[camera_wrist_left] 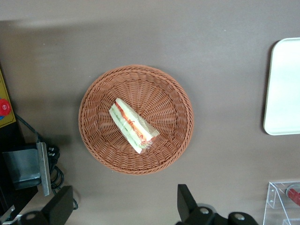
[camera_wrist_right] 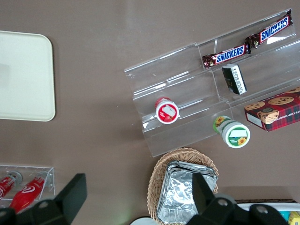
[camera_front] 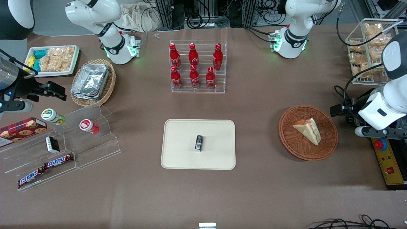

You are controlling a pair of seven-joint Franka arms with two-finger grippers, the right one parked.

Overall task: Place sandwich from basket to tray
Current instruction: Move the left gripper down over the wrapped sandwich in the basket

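The sandwich, a white wedge with orange and green layers, lies in the round reddish-brown basket. The left wrist view shows both from above: the sandwich lies near the middle of the basket. My left gripper hovers beside the basket toward the working arm's end of the table, clear of its rim. It is open and empty, and in the wrist view the gripper has its fingers wide apart. The cream tray lies mid-table, and two of its corners show in the wrist view.
A small black packet lies on the tray. A rack of red bottles stands farther from the camera than the tray. A yellow control box with a red button and cables lie beside the basket. A wire snack basket stands near the working arm's base.
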